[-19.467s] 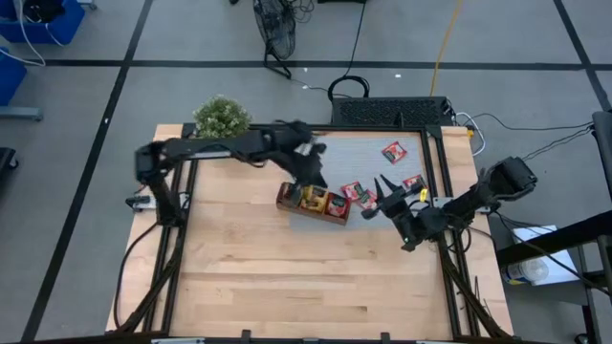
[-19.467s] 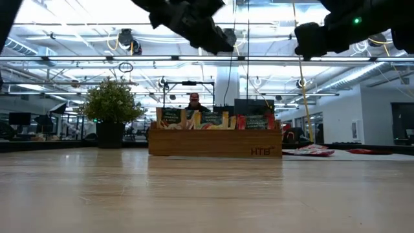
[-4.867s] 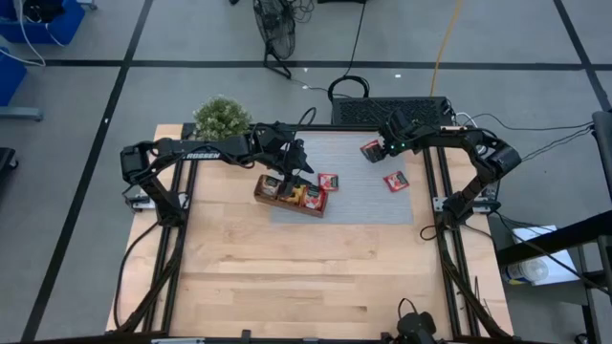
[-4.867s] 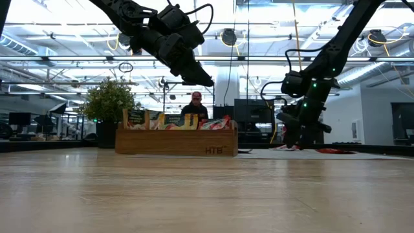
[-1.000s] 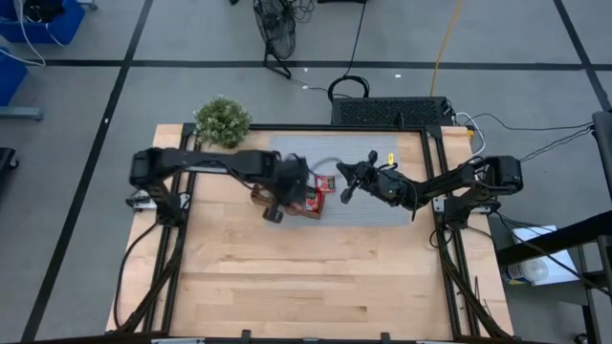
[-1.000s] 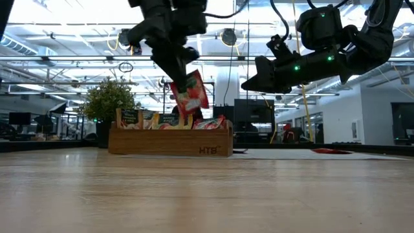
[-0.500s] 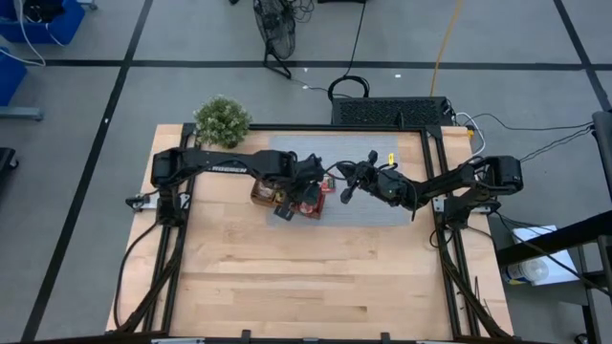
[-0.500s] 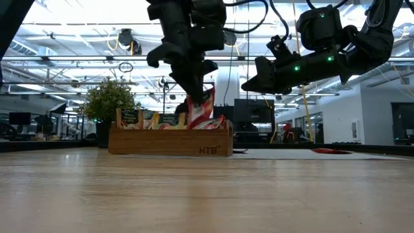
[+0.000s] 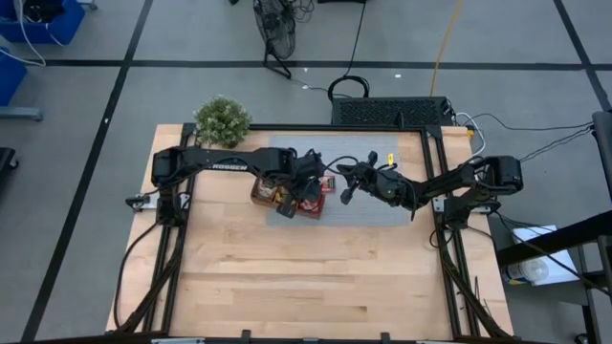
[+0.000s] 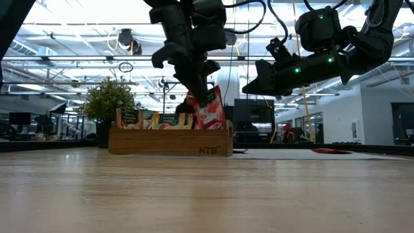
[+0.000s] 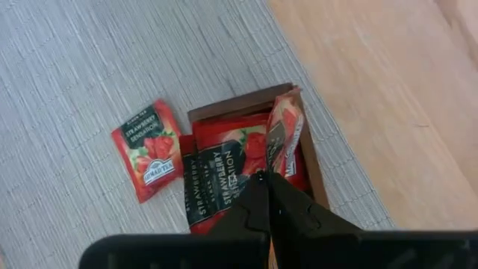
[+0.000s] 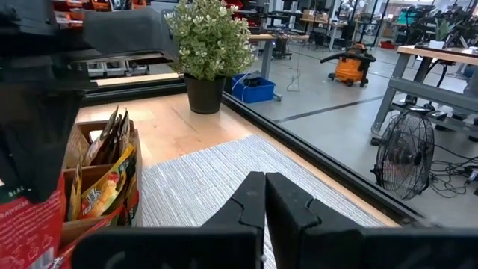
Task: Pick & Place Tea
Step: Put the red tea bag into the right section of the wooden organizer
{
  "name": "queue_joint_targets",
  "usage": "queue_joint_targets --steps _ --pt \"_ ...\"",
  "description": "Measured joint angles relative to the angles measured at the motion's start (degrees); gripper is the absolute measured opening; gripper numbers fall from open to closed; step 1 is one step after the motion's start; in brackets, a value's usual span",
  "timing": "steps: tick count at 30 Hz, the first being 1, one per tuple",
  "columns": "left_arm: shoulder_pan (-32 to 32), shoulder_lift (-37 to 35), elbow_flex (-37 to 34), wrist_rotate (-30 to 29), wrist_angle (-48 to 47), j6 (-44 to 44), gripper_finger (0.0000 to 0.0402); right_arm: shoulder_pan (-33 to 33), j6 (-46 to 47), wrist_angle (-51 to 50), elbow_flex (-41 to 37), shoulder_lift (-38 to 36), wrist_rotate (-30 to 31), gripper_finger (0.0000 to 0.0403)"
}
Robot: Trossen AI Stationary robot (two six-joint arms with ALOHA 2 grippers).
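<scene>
Left claw (image 10: 208, 98), pinched shut on a red sachet (image 10: 208, 111), lowers it into the tray (image 10: 169, 140) end slot directly below. Other slots already hold sachets; one red sachet (image 11: 147, 149) lies on the mat just beside the tray, apparently still to place. Right claw (image 10: 249, 84), closed and empty, hovers nearby.
</scene>
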Motion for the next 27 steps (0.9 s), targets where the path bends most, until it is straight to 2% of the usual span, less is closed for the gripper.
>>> queue_joint_targets --steps 7,17,27 --pt "0.58 0.88 -0.84 -1.36 0.04 -2.81 0.0001 0.00 0.00 0.07 0.00 0.00 0.04 0.0000" --pt "1.38 6.93 -0.86 -1.68 0.65 -4.71 0.0001 -0.02 0.42 0.05 0.00 0.00 0.05 0.0000" --pt "1.38 5.80 -0.93 -2.04 2.31 -6.83 0.0004 -0.02 0.44 0.17 -0.02 0.00 0.05 0.0000"
